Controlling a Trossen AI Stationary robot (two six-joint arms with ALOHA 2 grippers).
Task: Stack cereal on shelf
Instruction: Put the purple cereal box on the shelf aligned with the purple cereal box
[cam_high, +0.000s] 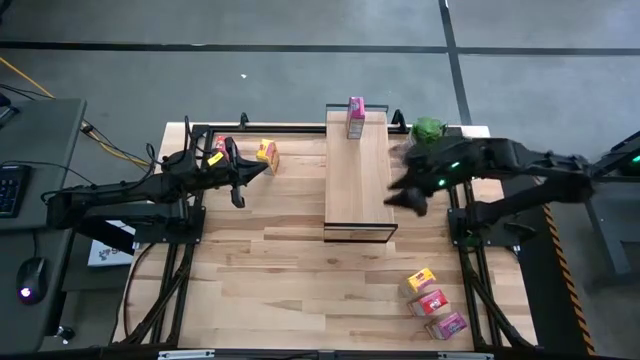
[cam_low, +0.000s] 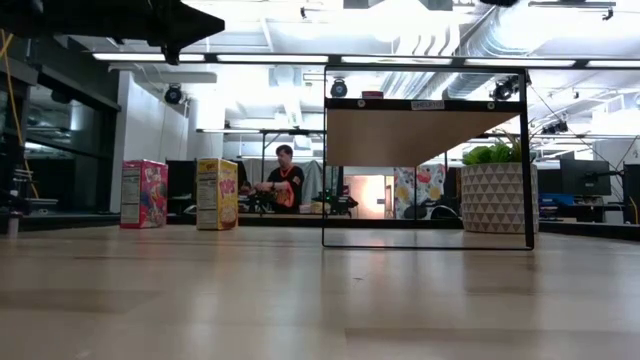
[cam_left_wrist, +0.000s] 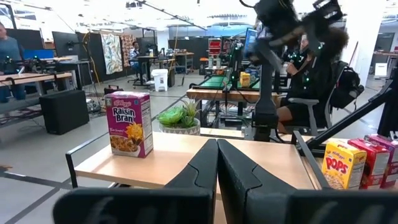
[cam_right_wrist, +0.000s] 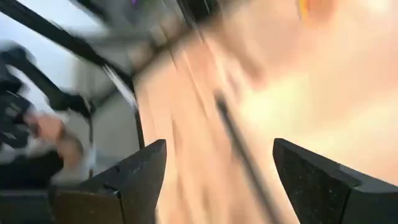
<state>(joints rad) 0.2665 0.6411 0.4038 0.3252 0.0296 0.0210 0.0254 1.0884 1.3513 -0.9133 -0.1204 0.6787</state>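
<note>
One pink cereal box (cam_high: 355, 116) stands at the shelf's (cam_high: 360, 185) far end, five remain on the counter (cam_high: 300, 270), while the empty right gripper (cam_high: 408, 196) shows wide fingers beside the shelf and the left gripper (cam_high: 262, 168) fingers are pressed together.

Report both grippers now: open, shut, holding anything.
Left gripper: shut, holding nothing.
Right gripper: open, holding nothing.

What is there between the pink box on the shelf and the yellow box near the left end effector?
In the high view, only bare shelf board, its dark frame edge and bare table lie between the pink box and the yellow box.
</note>
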